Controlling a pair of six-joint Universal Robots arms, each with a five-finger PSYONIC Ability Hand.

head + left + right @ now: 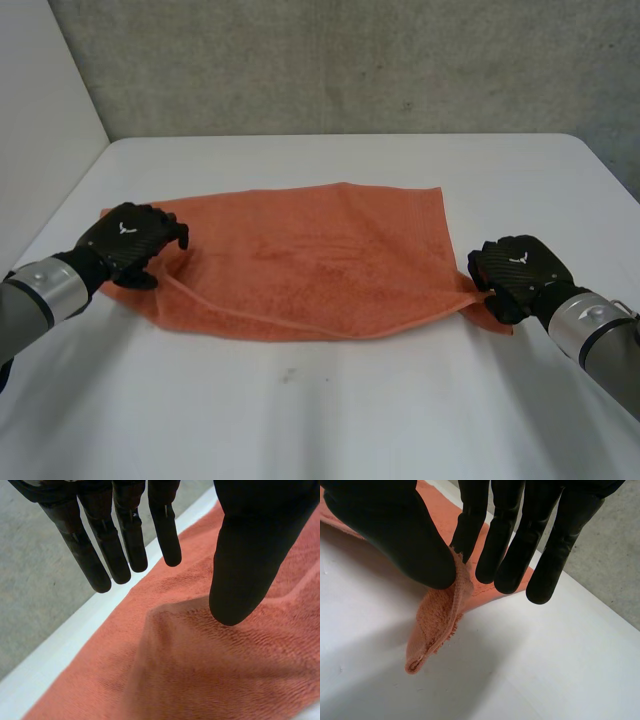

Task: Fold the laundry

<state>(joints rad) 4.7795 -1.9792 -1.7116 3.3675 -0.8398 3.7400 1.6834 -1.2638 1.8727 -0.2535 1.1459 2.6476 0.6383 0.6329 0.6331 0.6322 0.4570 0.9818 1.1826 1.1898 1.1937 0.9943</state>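
While orange towel (320,260) lay spread across middle of white desk (330,420), left hand (130,240) hovered over its left end, fingers half curled, released, gripping nothing. Right hand (515,268) pinched right near corner between thumb and finger, cloth bunched there. Grey wall (350,60) stood behind desk.

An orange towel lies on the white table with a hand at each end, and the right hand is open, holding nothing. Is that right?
No: the right hand pinches a corner of the orange towel between thumb and finger, as the right wrist view shows. The towel does lie on the white table, the left hand at its other end.
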